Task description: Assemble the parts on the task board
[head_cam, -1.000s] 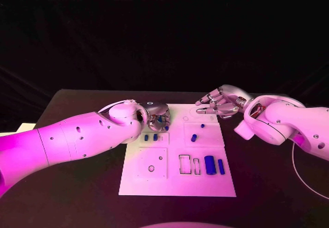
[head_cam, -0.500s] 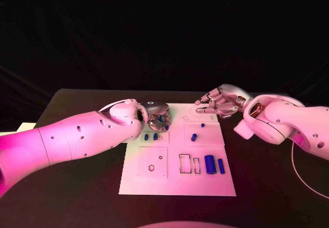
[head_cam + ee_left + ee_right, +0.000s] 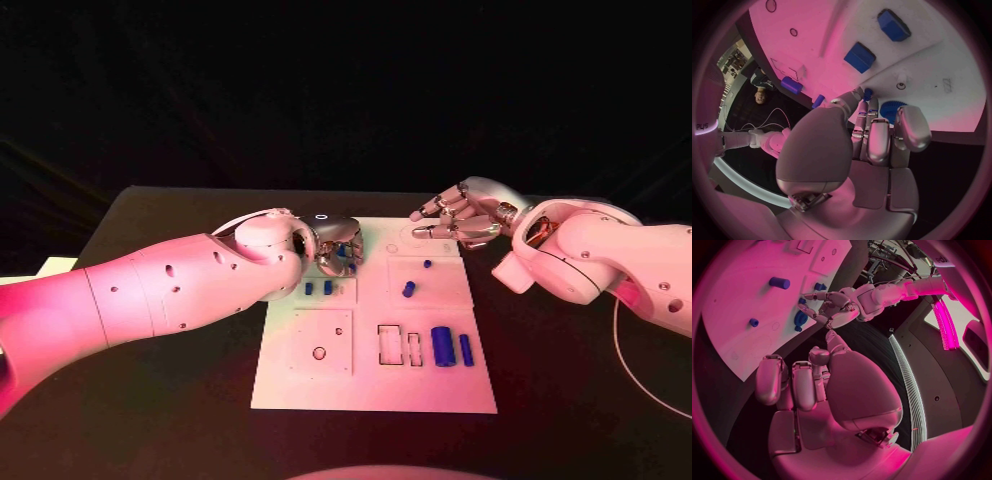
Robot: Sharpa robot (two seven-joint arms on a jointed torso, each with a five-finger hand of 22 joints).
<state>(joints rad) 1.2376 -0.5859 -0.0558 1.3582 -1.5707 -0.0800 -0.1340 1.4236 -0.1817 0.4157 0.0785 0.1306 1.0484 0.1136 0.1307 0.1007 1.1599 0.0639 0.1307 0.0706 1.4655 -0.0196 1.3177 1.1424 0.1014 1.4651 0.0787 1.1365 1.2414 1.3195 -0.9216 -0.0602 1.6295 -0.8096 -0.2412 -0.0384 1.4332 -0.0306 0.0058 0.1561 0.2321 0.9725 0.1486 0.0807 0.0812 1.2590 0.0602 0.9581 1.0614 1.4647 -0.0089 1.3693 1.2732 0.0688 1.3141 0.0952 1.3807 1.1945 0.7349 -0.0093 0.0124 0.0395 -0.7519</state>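
Observation:
The white task board (image 3: 375, 385) lies in the middle of the black table. My left hand (image 3: 335, 247) hovers low over its far left corner, fingers curled down. Its thumb and a fingertip pinch a small blue peg (image 3: 868, 94) just above a round blue part (image 3: 891, 109). Two short blue pieces (image 3: 317, 288) stand just before that hand; they also appear as blue blocks (image 3: 859, 56). My right hand (image 3: 464, 218) hangs above the board's far right corner, fingers apart and holding nothing. My left hand (image 3: 839, 307) also shows in the right wrist view.
Other blue parts sit on the board: a small peg (image 3: 427, 264), a short cylinder (image 3: 408, 290) and two long pieces (image 3: 451, 347) beside empty rectangular slots (image 3: 389, 345). A square plate with holes (image 3: 320, 342) fills the near left. Black table surrounds the board.
My left hand has shifted very slightly over the board's far left corner. The right hand and the loose parts have stayed where they were.

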